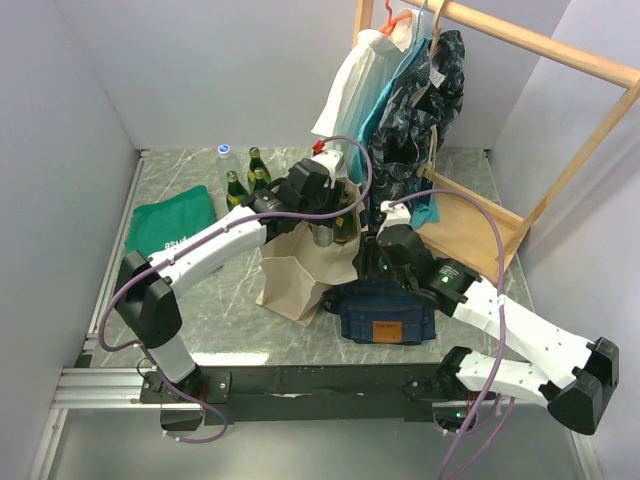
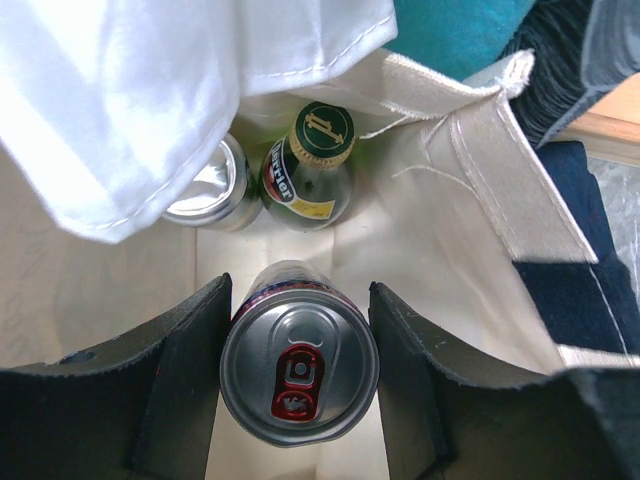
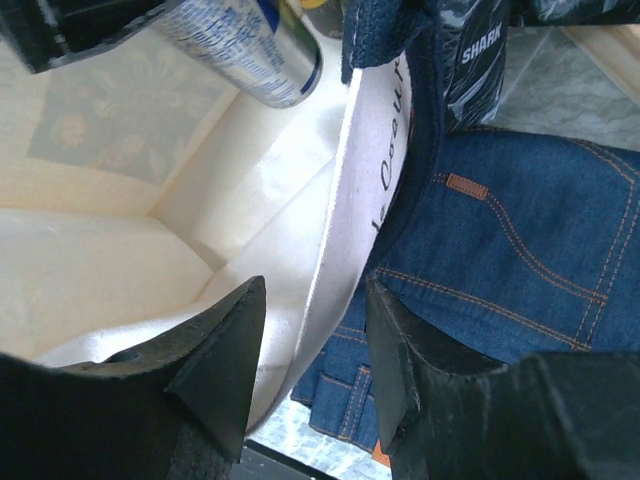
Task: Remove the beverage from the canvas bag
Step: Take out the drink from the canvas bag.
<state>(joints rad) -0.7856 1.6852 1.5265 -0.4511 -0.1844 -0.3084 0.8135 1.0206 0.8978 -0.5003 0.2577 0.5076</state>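
- Quick rundown from us: the canvas bag stands around the middle of the table. The folded jeans lie right against it on the side toward the table's right edge.
- The left pincer is down in the bag's mouth, clenched on a silver can with a red tab, one finger on each flank. Looks like a square grip to us.
- In the right wrist view the can hangs tilted above the bag's floor, so we'd call this the lift-out step.
- The right pincer is part open around the bag's rim on the jeans side, with the canvas wall loose between its fingers.
- Also in the bag are a green glass bottle and a second can, side by side just beyond the gripped can. We can't tell if they touch it.
- A hanging white cloth droops over that far end of the mouth.
- How we'd do it well:
- Go straight up and slow. A round, smooth can could twist or slip in the grip if it's jerked.
- Don't swing toward the bottle or up into the white cloth.
- Hold the rim down with the right pincer so the soft bag doesn't ride up with the can.
- Get the can's base fully above the rim and the navy handle before any sideways move, then head for bare table.
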